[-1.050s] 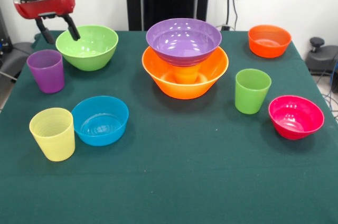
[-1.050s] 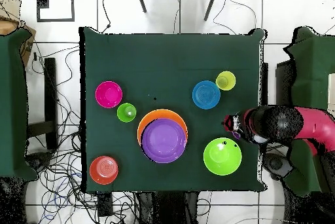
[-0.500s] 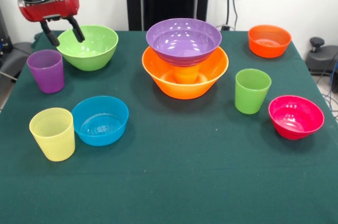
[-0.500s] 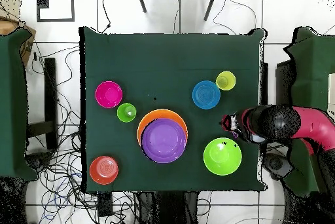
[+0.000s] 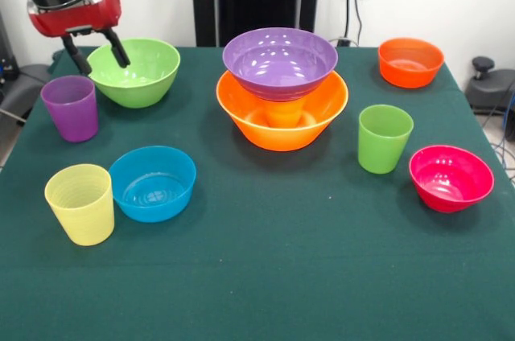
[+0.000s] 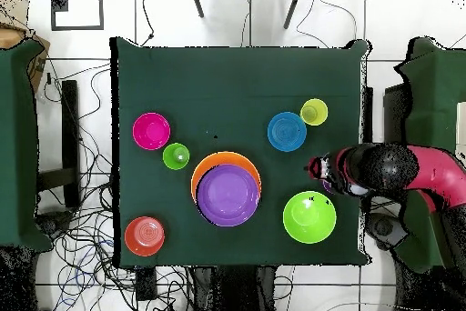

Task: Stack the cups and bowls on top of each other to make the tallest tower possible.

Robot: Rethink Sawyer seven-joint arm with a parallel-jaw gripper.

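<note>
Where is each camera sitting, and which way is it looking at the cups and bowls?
Front view: sits across the table, faces the robot; shows the open gripper at the light green bowl, above the purple cup.
Overhead view: hangs above, looks straight down; shows the red arm reaching in from the right.
Both show the purple bowl above the orange-yellow bowl, turned half round between views.

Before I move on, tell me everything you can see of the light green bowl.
The light green bowl is round, glossy and plastic-looking, upright and empty, with a wide rim tapering to a smaller base. It stands on the green table cloth near a corner, apart from the purple cup beside it. The gripper hangs open near its rim, both dark fingers outside the bowl and higher up, not touching it.
</note>
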